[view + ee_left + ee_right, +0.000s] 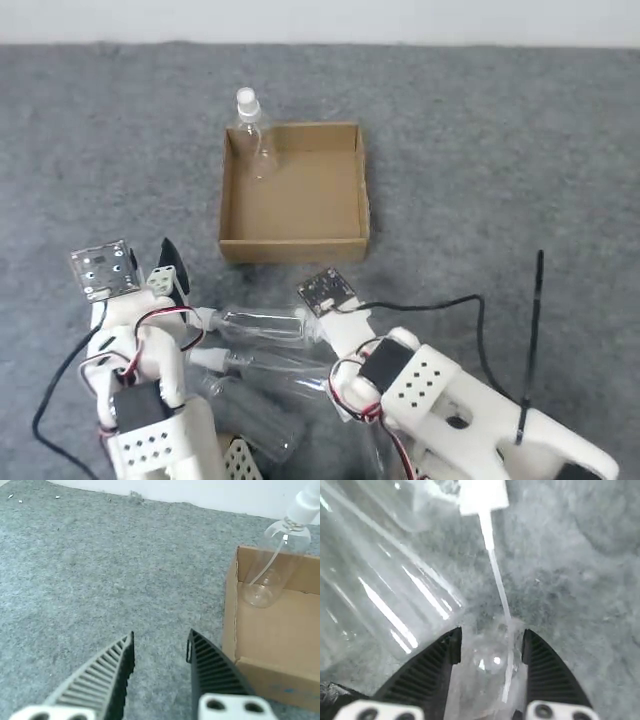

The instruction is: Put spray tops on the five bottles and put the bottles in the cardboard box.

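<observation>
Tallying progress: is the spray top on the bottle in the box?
On: a white spray top caps the bottle leaning in the cardboard box corner.

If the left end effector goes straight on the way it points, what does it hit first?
Probably the bare gray carpet ahead of the left end effector; the cardboard box looks off to the side of that line, though depth is unclear.

Robotics test bench, likely lab: grey felt mat (500, 150), plain white wall (400, 20), exposed arm wiring (479, 325).
</observation>
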You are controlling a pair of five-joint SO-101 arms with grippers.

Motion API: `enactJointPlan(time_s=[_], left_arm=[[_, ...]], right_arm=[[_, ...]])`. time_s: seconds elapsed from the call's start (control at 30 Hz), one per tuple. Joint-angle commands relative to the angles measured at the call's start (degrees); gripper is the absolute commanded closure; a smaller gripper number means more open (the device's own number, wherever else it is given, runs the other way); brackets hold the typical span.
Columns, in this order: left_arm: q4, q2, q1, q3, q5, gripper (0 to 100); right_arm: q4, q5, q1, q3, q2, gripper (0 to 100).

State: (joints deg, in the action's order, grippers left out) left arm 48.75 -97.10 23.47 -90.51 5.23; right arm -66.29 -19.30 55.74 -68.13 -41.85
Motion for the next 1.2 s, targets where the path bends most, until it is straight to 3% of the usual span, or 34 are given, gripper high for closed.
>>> enactJointPlan(time_s=[0.0,0.33,0.57,0.8,1.17], left_arm=[[-1.9,-1.0,0.3,0.5,-0.6,84],[-1.9,-1.0,0.3,0.5,-0.6,84],[-1.9,-1.0,0.3,0.5,-0.6,84],[-1.9,-1.0,0.3,0.5,-0.6,84],[-1.9,-1.0,0.3,0.5,-0.6,84]], right_arm=[[0.1,-0.7,-2.2,0.6,0.0,84.3],[-0.7,-0.3,-9.0,0.9,0.0,85.0],[-3.4,1.3,-15.5,4.0,-0.6,99.4],[-2.9,7.1,-23.3,6.2,-0.6,96.5],[-2.9,7.5,-32.3,17.1,0.0,96.5]])
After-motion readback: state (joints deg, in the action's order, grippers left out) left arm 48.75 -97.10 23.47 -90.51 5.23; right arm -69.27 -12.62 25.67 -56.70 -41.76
